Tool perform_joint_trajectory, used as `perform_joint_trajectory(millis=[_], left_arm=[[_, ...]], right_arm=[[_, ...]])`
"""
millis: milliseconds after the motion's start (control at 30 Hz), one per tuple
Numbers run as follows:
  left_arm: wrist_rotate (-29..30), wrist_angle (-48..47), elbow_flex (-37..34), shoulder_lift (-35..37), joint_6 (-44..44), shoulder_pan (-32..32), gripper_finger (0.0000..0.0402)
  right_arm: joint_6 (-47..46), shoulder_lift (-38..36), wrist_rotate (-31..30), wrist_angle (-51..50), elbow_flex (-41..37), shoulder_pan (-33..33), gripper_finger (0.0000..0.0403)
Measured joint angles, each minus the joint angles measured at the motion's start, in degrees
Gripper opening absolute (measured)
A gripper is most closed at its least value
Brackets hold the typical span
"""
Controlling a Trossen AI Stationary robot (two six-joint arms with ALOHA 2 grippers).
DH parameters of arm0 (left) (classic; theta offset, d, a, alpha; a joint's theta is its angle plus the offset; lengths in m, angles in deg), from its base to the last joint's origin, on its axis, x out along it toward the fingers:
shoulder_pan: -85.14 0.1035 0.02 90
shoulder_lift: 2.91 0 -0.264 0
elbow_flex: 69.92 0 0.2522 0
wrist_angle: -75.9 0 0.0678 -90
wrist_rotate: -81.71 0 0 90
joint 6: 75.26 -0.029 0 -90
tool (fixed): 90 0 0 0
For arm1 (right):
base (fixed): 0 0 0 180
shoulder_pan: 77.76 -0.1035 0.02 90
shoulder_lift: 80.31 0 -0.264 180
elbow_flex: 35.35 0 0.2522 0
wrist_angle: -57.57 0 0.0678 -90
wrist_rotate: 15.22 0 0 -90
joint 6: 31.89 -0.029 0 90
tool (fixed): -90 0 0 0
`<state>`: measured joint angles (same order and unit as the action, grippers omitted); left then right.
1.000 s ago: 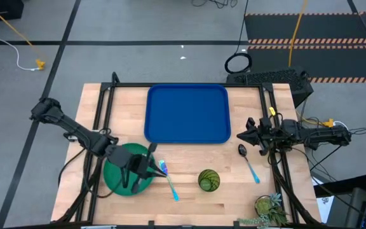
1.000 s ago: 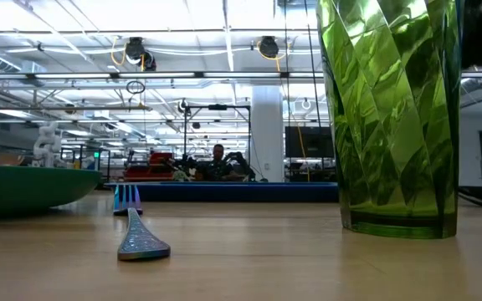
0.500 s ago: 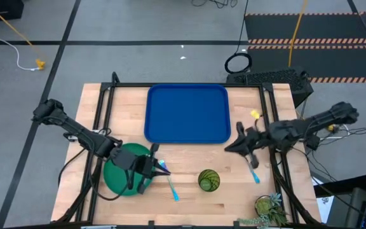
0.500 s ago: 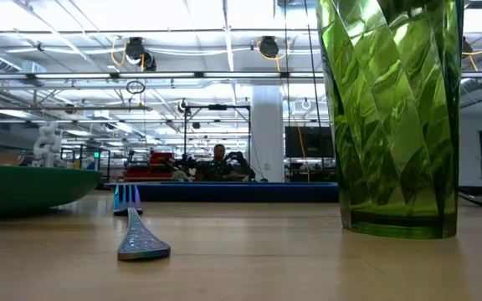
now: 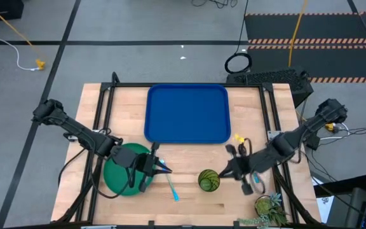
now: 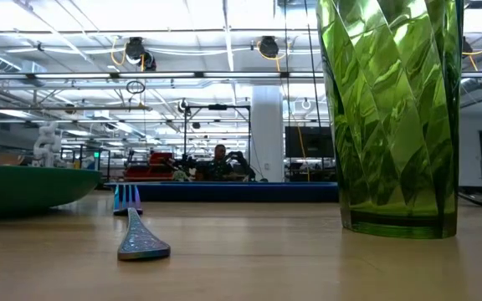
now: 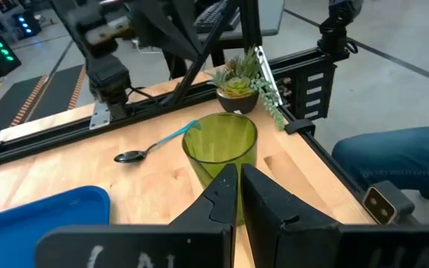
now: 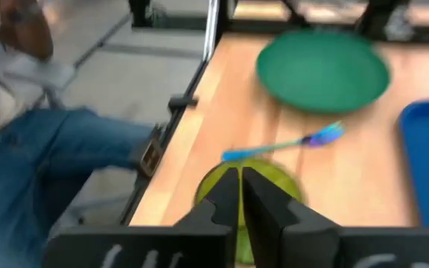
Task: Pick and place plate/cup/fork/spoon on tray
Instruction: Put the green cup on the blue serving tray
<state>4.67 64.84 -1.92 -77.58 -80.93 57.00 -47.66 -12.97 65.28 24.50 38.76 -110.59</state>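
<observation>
The blue tray [image 5: 187,114] lies at the table's far middle. The green plate [image 5: 119,170] rests near the left front, and the fork [image 5: 170,186] lies on the table right of it, also seen in the low view [image 6: 139,238]. The green cup [image 5: 208,180] stands upright near the front. The spoon [image 7: 155,145] lies right of the cup, mostly under my right arm in the high view. My left gripper [image 5: 162,168] is shut and empty above the fork's head at the plate's right edge. My right gripper [image 5: 224,173] is shut, just right of and above the cup.
A potted plant [image 5: 271,207] stands at the front right corner, close to my right arm. A person in jeans [image 8: 43,171] sits beyond the table's near edge. Black frame rails [image 5: 100,108] run along the table's left and right sides.
My right gripper has swung from the table's right side, by the spoon, toward the left and the near edge, ending beside the cup. The cup, fork, plate and spoon have stayed where they were.
</observation>
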Motion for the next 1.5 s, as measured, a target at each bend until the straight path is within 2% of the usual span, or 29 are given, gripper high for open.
perform_joint_trajectory(millis=[200, 367, 500, 733, 900, 1133, 1500], left_arm=[[-0.86, -0.5, -0.02, 0.0, -0.04, 0.0, 0.0024], [-0.86, -0.54, -0.02, 0.0, -0.04, 0.0, 0.0024], [-0.86, -0.7, -0.02, 0.0, 0.04, 0.0, 0.0024], [-0.86, -0.98, -0.02, 0.0, 0.28, 0.0, 0.0024], [-0.86, -1.04, -0.02, 0.0, -0.43, 0.0, 0.0024], [-0.86, -0.98, -0.02, 0.0, -1.29, 0.0, 0.0024], [-0.86, -0.84, -0.02, -0.04, -1.7, 0.0, 0.0024]], right_arm=[[-4.73, 7.35, 0.17, -8.47, 6.94, -3.02, 0.0083], [-5.64, 11.55, 0.28, -12.79, 9.23, -4.07, 0.0136], [-4.61, 14.16, 0.26, -13.05, 9.23, -4.05, 0.0151], [-2.12, 16.23, 0.28, -14.02, 9.23, -3.9, 0.0152], [0.99, 17.37, 0.19, -14.32, 9.23, -3.9, 0.012], [4.32, 17.68, 0.3, -13.71, 9.23, -3.82, 0.0013], [3.4, 17.66, -0.07, -13.34, 9.23, -3.09, 0.0004]])
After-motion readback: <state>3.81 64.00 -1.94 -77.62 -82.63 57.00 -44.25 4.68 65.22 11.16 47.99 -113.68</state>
